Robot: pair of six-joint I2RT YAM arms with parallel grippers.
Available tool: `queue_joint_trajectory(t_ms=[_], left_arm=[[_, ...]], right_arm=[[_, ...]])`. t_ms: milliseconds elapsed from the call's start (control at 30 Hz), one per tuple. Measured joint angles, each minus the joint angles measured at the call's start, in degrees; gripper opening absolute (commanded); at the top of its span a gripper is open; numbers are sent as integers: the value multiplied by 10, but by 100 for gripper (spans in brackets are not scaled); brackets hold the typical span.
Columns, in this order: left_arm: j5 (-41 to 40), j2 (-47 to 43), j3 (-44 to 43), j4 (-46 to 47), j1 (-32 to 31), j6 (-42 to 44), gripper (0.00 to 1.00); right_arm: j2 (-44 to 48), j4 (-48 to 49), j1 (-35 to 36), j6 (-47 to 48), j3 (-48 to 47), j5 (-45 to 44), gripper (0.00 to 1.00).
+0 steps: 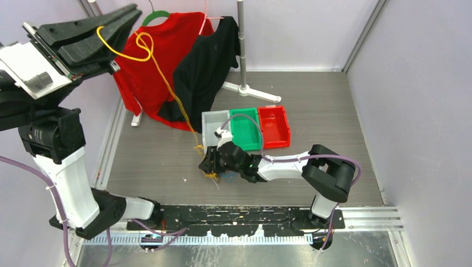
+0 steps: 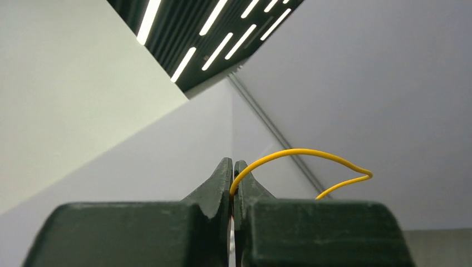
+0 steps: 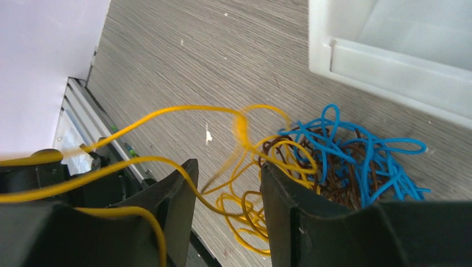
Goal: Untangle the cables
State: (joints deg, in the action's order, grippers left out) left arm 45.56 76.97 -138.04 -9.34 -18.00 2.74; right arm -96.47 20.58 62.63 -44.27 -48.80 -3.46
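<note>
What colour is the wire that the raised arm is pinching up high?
Yellow. The wire pinched in the left gripper shows best in the left wrist view.

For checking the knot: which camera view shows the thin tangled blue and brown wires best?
Right wrist: the tangled blue and brown wires lie close and sharp. Top external shows only a speck; left wrist, none.

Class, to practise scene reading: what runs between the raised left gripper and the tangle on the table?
The yellow cable, pinched in the left gripper, stretches down to the tangle; the top view shows it.
</note>
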Motion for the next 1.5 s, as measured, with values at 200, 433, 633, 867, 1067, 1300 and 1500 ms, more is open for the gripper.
queue_joint_trajectory(t_ms=[200, 433, 633, 867, 1067, 1300, 1500], left_arm=[[-26, 28, -43, 43, 0, 78, 0], [-57, 38, -62, 98, 0, 151, 0], [-77, 57, -108, 139, 0, 221, 0], [-119, 75, -131, 192, 0, 312, 0], [-155, 97, -142, 209, 0, 360, 0], [-175, 113, -141, 208, -1, 394, 0], [-178, 132, -163, 202, -4, 423, 0]], right_arm=[[0, 0, 0, -8, 17, -8, 49], [0, -12, 0, -21, 18, -28, 27], [0, -30, 0, -47, 21, -47, 1], [42, -75, -3, -115, 75, -96, 1], [145, -101, -54, -191, 142, -108, 1], [260, -140, -152, -232, 200, -102, 1], [292, -141, -203, -235, 219, -80, 1]])
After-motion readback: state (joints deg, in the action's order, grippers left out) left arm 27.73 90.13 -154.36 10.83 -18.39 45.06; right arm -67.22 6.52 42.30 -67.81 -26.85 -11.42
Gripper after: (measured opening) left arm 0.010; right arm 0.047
